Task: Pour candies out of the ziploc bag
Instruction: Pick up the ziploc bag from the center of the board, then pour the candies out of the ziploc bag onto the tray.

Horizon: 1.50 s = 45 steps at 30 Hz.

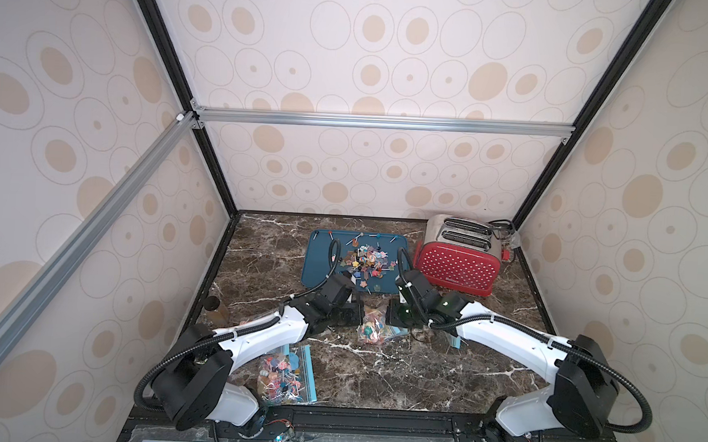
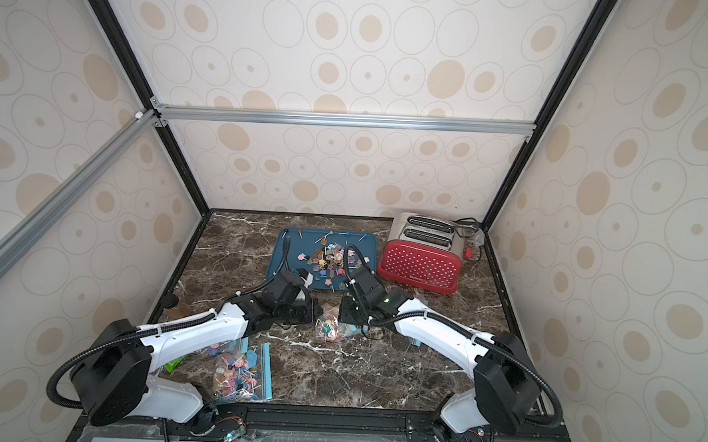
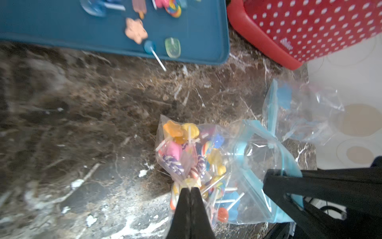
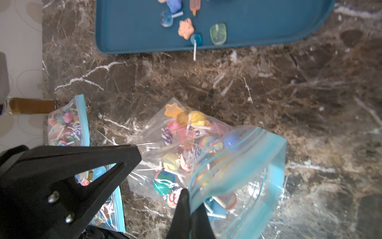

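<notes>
A clear ziploc bag (image 1: 373,331) with a blue zip strip hangs low between my two grippers at the middle of the marble counter. It holds the candies (image 3: 186,149), tiny coloured lollipops on white sticks. My left gripper (image 3: 190,187) is shut on the bag's clear end. My right gripper (image 4: 189,192) is shut on the blue zip edge (image 4: 237,165). In both top views the left gripper (image 1: 360,314) and right gripper (image 1: 390,315) face each other across the bag (image 2: 330,327). More candies (image 1: 369,262) lie loose on the blue tray (image 1: 321,266) behind.
A red polka-dot toaster (image 1: 458,260) stands to the right of the tray. A second bag full of lollipops (image 1: 286,374) lies at the front left by the left arm. An almost empty bag (image 3: 299,109) lies near the right arm. A brown object (image 1: 214,306) sits at the left edge.
</notes>
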Each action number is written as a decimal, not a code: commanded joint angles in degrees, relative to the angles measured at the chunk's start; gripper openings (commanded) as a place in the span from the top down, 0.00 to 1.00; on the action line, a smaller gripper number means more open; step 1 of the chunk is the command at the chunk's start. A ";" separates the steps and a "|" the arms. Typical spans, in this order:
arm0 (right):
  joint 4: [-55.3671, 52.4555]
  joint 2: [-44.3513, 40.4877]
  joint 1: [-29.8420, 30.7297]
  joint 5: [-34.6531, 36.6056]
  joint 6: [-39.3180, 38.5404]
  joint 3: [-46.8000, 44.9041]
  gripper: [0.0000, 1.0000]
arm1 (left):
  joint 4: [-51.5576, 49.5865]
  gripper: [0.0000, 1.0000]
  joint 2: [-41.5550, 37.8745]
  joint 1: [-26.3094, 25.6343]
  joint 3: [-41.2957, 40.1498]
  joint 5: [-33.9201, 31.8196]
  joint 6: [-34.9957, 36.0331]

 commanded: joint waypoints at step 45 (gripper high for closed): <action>15.94 53.10 -13.12 -29.73 2.21 52.54 1.00 | -14.48 1.00 20.60 23.19 46.55 8.47 17.60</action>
